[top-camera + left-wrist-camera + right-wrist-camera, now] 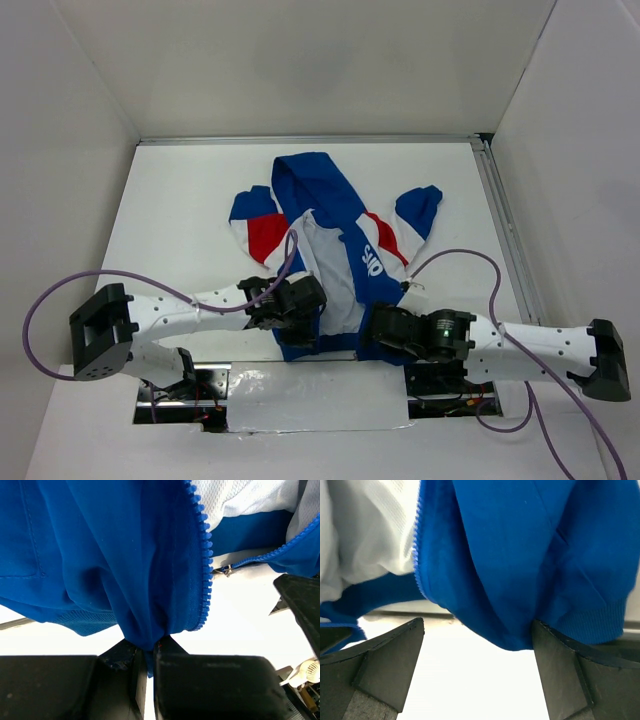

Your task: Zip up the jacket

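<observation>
The blue jacket (330, 215) with red and white panels lies open on the white table, its white lining showing down the middle. My left gripper (297, 318) is shut on the blue fabric of the left front panel at its lower hem (145, 630), just beside the blue zipper teeth (204, 555). A small metal zipper pull (226, 570) lies on the opposite edge. My right gripper (378, 332) is open at the right front panel's hem (520, 580); the right finger (560, 665) touches the blue fabric, nothing is gripped.
White walls enclose the table (180, 200) on three sides, with a metal rail (505, 220) along the right. Purple cables (460, 255) loop over both arms. The table's near edge has cut-outs with black brackets and wiring.
</observation>
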